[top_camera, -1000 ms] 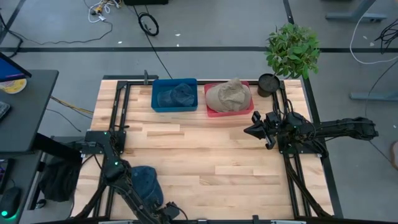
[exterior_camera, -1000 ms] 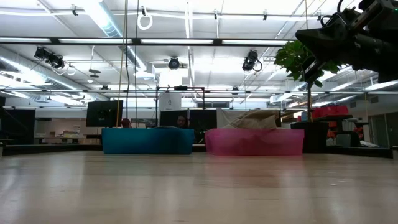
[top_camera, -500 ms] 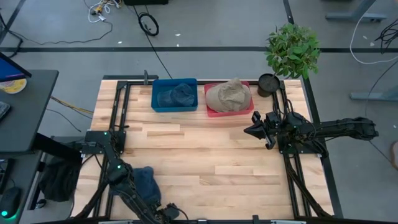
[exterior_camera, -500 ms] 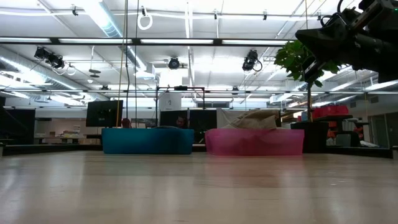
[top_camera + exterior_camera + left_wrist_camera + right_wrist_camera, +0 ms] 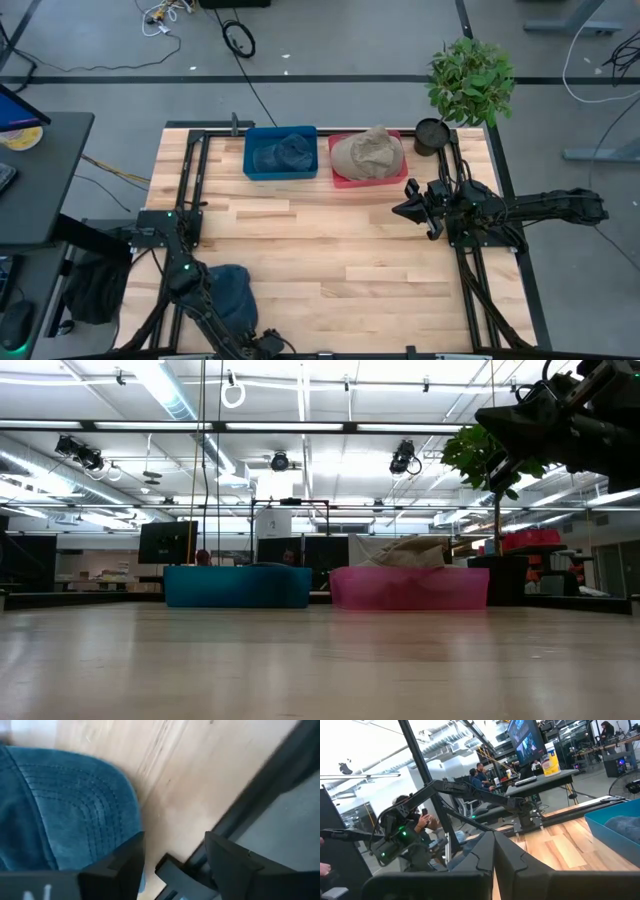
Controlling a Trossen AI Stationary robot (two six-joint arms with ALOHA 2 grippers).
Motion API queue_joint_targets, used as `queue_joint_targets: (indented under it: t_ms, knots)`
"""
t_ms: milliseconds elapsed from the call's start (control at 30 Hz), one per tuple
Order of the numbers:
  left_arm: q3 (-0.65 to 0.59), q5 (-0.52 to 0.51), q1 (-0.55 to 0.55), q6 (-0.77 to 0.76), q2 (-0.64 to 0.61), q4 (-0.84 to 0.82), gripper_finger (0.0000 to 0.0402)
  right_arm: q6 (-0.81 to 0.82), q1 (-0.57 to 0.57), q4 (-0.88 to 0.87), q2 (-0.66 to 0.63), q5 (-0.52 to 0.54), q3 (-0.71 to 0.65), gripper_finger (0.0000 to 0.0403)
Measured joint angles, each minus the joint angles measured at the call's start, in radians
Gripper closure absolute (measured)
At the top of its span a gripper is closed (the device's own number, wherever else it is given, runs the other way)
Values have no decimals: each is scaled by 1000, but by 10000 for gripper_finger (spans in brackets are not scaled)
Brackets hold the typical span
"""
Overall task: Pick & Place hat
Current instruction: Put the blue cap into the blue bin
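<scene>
Blue denim hat (image 5: 232, 286); blue bin (image 5: 280, 153); pink bin (image 5: 368, 176) with tan hat (image 5: 367, 152); light wood table (image 5: 330, 250).

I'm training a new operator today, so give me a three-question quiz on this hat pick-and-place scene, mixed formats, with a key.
1. True or false: the tan hat lies in the blue bin.
2. Multiple choice: the loose blue hat sits
A. beside the potted plant
B. near the table's front-left corner, by the left arm's claw
C. inside the red bin
3. Fill in: the right arm's claw waits above the table's ____ side.

Key: 1. False, it lies in the red bin; the blue bin holds another blue hat. 2. B. 3. right.
</scene>
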Motion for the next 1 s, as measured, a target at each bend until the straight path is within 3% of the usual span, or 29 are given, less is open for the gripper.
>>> queue_joint_targets:
  t_ms: [433,667,867,1000]
  knots:
    - [0,-43,-11,28,-34,0,211,0,0,0,0,0,0,392]
    - [0,-121,-13,44,-47,0,190,0,0,0,0,0,0,392]
    - [0,-188,-48,-224,-110,58,185,0,0,0,0,0,0,392]
    - [1,-351,-102,-506,-128,264,193,0,0,0,0,0,0,392]
